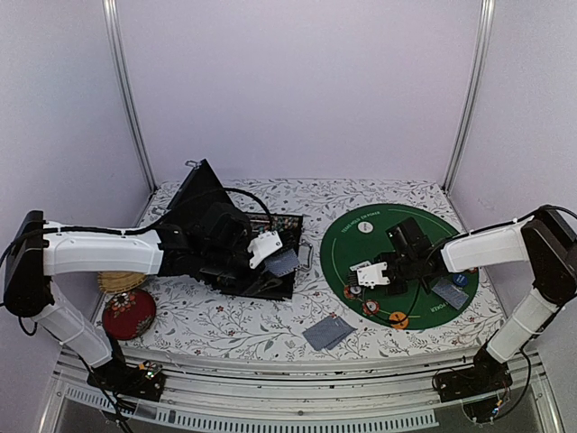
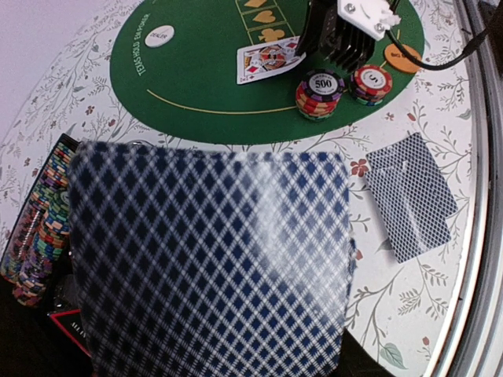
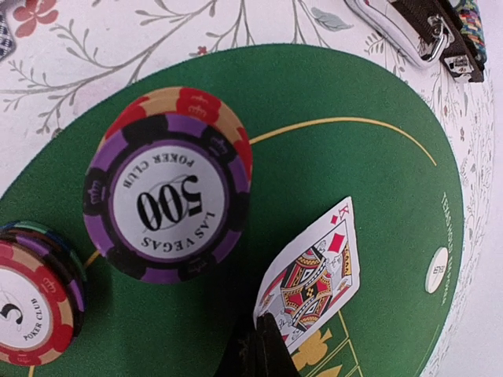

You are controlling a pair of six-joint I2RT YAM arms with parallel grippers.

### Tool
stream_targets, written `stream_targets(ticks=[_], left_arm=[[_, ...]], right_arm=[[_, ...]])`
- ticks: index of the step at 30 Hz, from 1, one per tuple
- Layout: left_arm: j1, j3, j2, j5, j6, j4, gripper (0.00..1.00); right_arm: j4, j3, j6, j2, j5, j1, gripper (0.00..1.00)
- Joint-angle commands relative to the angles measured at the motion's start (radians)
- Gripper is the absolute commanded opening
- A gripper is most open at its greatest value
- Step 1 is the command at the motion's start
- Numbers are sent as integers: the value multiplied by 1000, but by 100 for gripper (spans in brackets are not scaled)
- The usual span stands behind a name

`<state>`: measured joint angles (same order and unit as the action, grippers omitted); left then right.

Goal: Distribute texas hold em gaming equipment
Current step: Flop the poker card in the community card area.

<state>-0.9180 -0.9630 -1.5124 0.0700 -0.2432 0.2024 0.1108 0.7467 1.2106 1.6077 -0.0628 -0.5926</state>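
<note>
Starting at 8 o'clock of the overhead view, a red round tin lies on the flowered table. Toward the middle stands the open black case, with rows of chips racked inside it. The left gripper hangs over the case's 4 o'clock corner, its jaws partly apart and clamped on a deck of blue-backed cards. That deck fills the left wrist view and hides the fingers there. At 6 o'clock of the table, between case and mat, two face-down cards lie overlapping on the cloth. The green felt mat lies at 3 o'clock. On it, a white button sits at 11 o'clock. A purple 500 chip stack stands at 8 o'clock, and a red chip stack just beside it at 7. An orange button sits at 6 and a blue button near 4, with another face-down card just beside it. The right gripper reaches over the mat's middle, jaws together, pinching the near corner of a face-up king of diamonds close to the 500 stack.
</note>
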Motion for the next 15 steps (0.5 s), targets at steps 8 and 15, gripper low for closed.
stream_targets(ticks=[8, 15], left_arm=[[11, 5, 22, -1, -8, -2, 52], [10, 7, 24, -3, -10, 0, 52]], right_arm=[[-12, 15, 100, 22, -62, 5, 2], [29, 11, 142, 2, -31, 8, 16]])
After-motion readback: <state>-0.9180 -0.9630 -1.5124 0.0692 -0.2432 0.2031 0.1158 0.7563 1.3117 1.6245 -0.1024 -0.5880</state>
